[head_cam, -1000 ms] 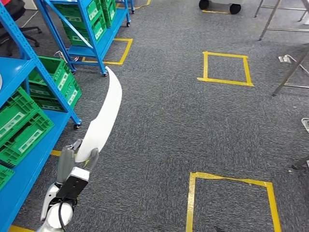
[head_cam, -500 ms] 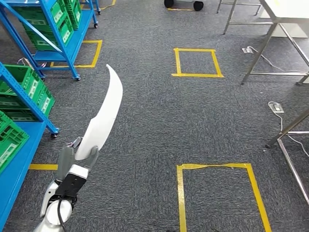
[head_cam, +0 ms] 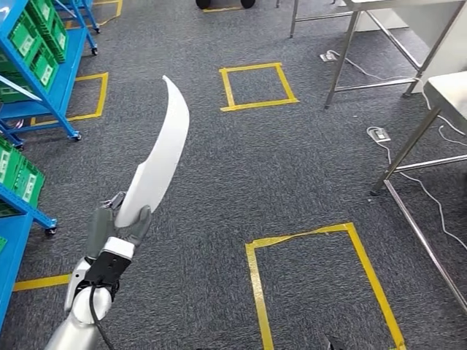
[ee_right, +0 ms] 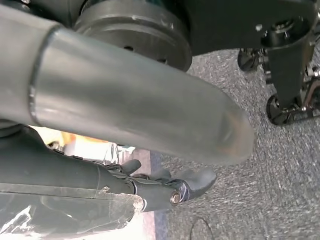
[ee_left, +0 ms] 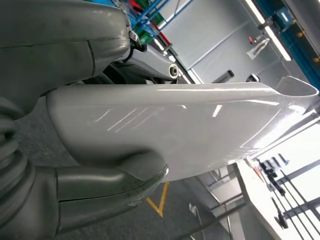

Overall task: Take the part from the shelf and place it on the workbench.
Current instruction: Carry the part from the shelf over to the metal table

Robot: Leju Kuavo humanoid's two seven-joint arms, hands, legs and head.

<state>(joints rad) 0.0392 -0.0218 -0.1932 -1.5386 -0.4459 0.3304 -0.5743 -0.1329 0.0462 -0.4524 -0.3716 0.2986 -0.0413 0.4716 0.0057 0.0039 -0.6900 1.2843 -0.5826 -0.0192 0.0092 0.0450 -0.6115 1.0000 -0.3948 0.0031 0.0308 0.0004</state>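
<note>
One white curved part (head_cam: 160, 149) is held upright at its lower end by the left hand (head_cam: 113, 230), above grey carpet. Carrying is judged underway; the workbench (head_cam: 446, 91) ahead-right must be approached. Right hand is empty.

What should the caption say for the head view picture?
Left hand carries a curved white part over grey carpet.
</note>
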